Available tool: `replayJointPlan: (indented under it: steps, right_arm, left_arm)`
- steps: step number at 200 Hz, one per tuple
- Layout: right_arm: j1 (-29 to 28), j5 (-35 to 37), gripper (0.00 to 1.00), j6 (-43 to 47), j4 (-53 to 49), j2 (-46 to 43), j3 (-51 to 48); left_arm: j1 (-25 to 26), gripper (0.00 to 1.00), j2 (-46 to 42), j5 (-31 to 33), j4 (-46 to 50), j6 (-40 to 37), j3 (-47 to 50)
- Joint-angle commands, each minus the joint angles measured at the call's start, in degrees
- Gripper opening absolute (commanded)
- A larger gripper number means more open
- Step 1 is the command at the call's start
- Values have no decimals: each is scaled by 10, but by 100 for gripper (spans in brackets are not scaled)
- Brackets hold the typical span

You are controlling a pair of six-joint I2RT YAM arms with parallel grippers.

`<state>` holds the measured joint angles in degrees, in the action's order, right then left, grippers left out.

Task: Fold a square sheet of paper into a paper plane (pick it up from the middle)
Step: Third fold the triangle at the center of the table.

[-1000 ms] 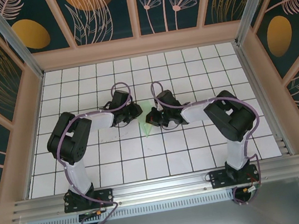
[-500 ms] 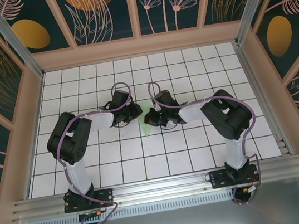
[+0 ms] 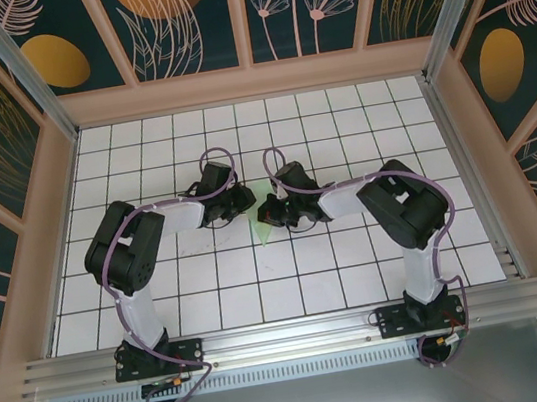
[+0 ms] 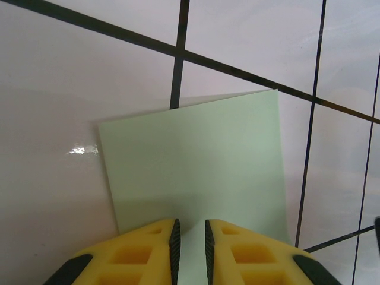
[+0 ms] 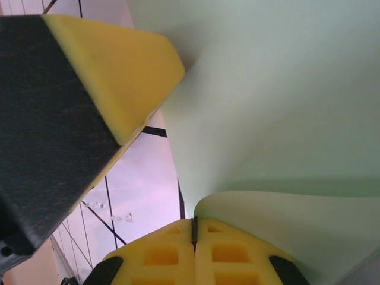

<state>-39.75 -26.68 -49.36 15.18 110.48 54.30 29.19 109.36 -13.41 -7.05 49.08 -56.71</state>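
The square sheet of paper [image 3: 264, 229], pale mint green and folded, lies on the white tiled floor between both arms; no finished paper plane is in view. My left gripper [image 3: 247, 202] stands over the sheet's flat panel [image 4: 196, 160]. Its yellow jaws [image 4: 190, 222] are a narrow gap apart, with paper showing between them. My right gripper [image 3: 270, 213] is shut, and a curled, lifted flap of the paper [image 5: 285, 225] springs from its fingertips [image 5: 194, 221]. The left gripper's finger [image 5: 127, 65] rests against the sheet [image 5: 279, 89] in the right wrist view.
The white gridded floor [image 3: 262, 293] is walled by wooden panels on three sides. A metal rail [image 3: 289, 334] with both arm bases runs along the near edge. Open tiles lie behind and to both sides of the grippers.
The right arm has swung slightly to the left, its gripper staying shut at the paper. The left arm has not visibly moved.
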Motion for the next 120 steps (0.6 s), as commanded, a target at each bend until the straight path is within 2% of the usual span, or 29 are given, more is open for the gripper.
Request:
replayJointPlan:
  steps: [1,120]
  right_arm:
    - [-4,-2,2,16,1,12,16]
    - [-3,-7,3,16,12,19,16]
  left_arm:
    - [-2,23,16,-9,17,-12,-5]
    - [-2,23,16,-11,16,-13,-3]
